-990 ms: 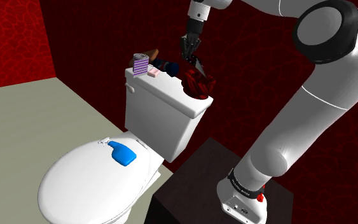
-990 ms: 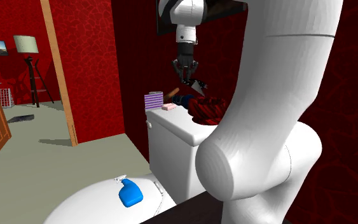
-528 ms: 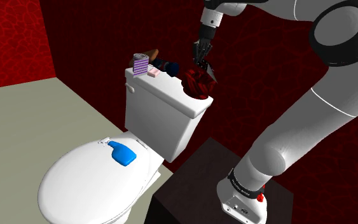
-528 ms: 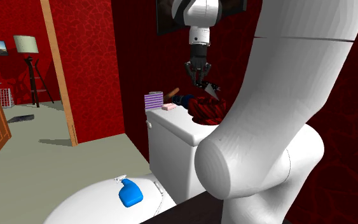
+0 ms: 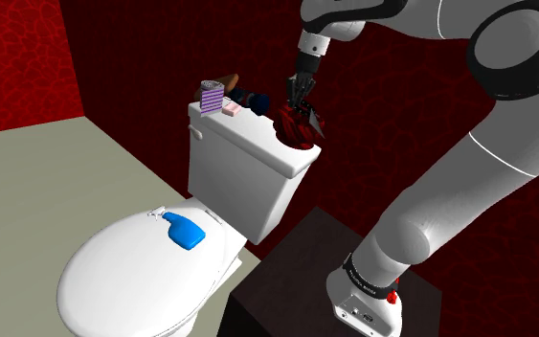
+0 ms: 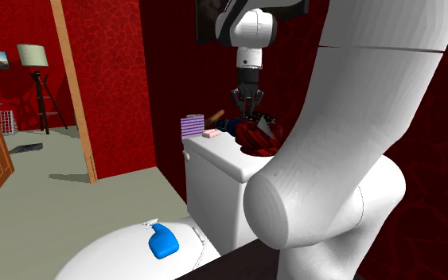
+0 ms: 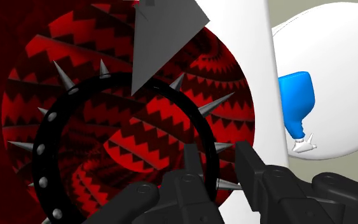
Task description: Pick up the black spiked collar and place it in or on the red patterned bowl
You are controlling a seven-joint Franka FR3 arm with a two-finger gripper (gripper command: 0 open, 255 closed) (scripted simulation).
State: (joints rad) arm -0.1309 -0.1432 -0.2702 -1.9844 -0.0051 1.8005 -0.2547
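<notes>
**A:** What could go wrong from here?

**B:** The black spiked collar (image 7: 42,165) is a ring nearly as broad as the mouth of the red patterned bowl (image 7: 231,83) beneath it. If it is let go off-centre, a spike could catch on the rim. The collar might then tip out and slide off the toilet tank (image 5: 238,172). The bowl also sits close to one end of the tank, so a downward nudge could shove it over the edge.

**A:** And the claw?

**B:** The claw (image 7: 217,147) is nearly closed. Its two black fingers stand on either side of the collar's band and grip it, with a spike jutting out beside one finger. It appears to touch nothing else.

**A:** So where is the collar?

**B:** It is in the claw, hanging over the bowl's hollow. I judge it has not yet settled inside.

**A:** What lies beyond?

**B:** At the tank's other end are a small pink block (image 5: 230,110) and a purple striped box (image 5: 212,97). Lower down is the closed white toilet lid (image 5: 114,287), with a blue spray bottle (image 5: 185,230) lying on it. Farthest off are a pale floor (image 5: 56,163) and deep red walls (image 5: 28,57).
</notes>
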